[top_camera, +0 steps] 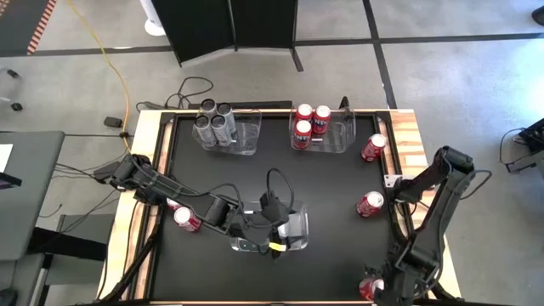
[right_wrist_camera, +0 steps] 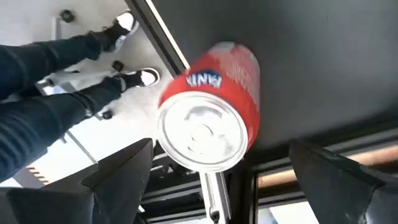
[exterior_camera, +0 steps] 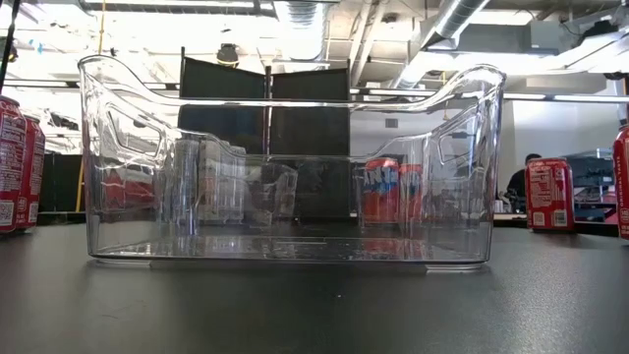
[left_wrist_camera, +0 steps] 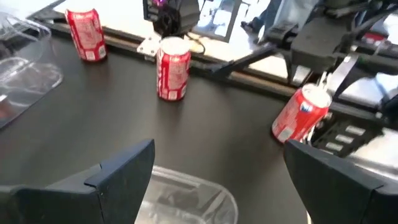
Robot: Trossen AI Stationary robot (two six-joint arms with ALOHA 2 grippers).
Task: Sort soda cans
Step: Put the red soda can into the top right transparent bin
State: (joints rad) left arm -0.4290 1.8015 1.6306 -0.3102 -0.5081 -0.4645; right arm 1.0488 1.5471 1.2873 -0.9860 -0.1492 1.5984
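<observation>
Four silver soda cans point(top_camera: 214, 121) stand in the far-left clear bin point(top_camera: 242, 140), and three red cans point(top_camera: 308, 121) stand in the far-right clear bin point(top_camera: 340, 136). Loose red cans stand on the black table: two near the right edge point(top_camera: 374, 146) point(top_camera: 371, 204), one at the near right corner point(top_camera: 371, 289) and two beside the left arm point(top_camera: 185, 219). My left gripper point(left_wrist_camera: 217, 186) hangs open over a third clear bin point(top_camera: 297, 229) at the table's middle. My right gripper point(right_wrist_camera: 227, 186) is open, pointing steeply down, just short of a red can point(right_wrist_camera: 214, 106) and above it.
The middle bin point(exterior_camera: 295, 167) fills the low view, with red cans point(exterior_camera: 548, 194) behind it. The table's wooden rim point(top_camera: 408, 136) runs close to the right-hand cans. A person's legs point(right_wrist_camera: 56, 74) stand on the floor beyond the right edge. A cable loops above the left arm point(top_camera: 276, 183).
</observation>
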